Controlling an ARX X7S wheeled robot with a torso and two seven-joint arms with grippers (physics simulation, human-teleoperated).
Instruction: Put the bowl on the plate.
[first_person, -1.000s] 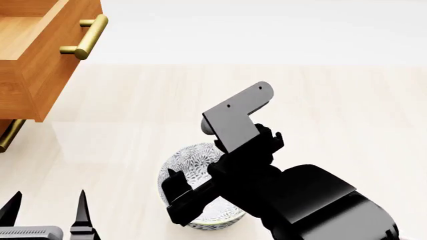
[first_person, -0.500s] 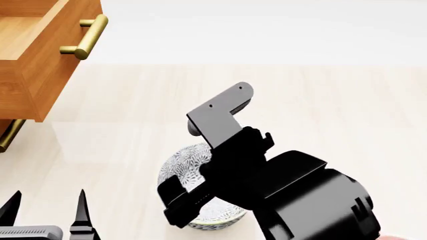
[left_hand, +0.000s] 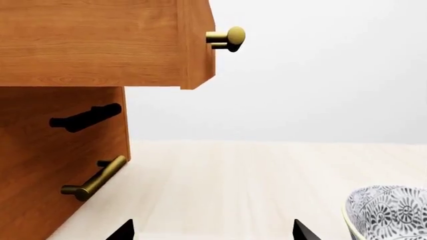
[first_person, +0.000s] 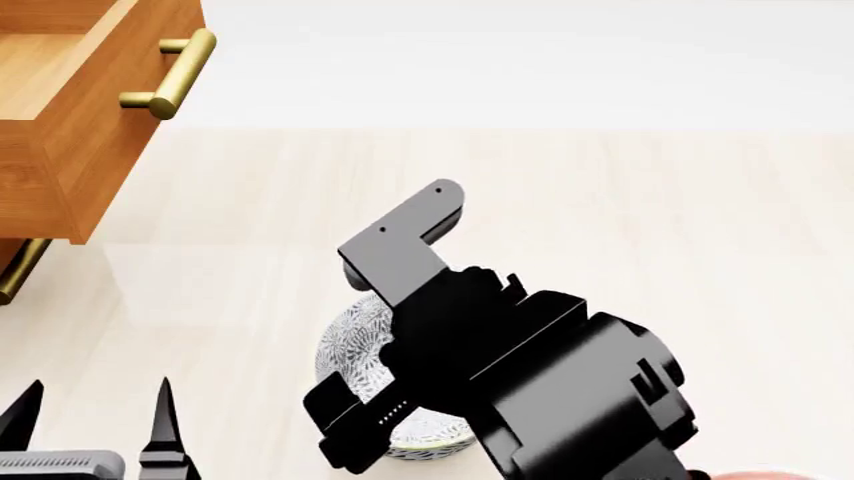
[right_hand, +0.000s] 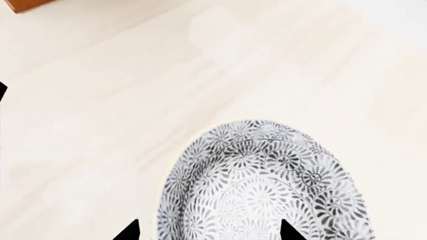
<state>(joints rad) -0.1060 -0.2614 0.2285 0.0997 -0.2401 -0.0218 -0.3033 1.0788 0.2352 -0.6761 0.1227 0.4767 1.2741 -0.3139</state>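
The bowl (first_person: 350, 352), white with a dense grey-black floral pattern, stands on the pale wooden surface low in the head view, mostly covered by my right arm. In the right wrist view the bowl (right_hand: 267, 185) lies just ahead of my right gripper (right_hand: 210, 232). That gripper is open: one fingertip (right_hand: 130, 231) is outside the bowl's wall and the other is over its inside. My left gripper (first_person: 91, 420) is open and holds nothing, to the left of the bowl. Its wrist view catches the bowl (left_hand: 390, 212) at the edge. The plate's rim just shows at the bottom right edge of the head view.
A wooden cabinet (first_person: 54, 170) stands at the far left, with an open drawer and a brass bar handle (first_person: 171, 75). A second brass handle (left_hand: 93, 179) sits lower on the cabinet front, ahead of the left gripper (left_hand: 212, 232).
My right arm has swung left over the bowl, hiding more of it. The left gripper has stayed where it was.
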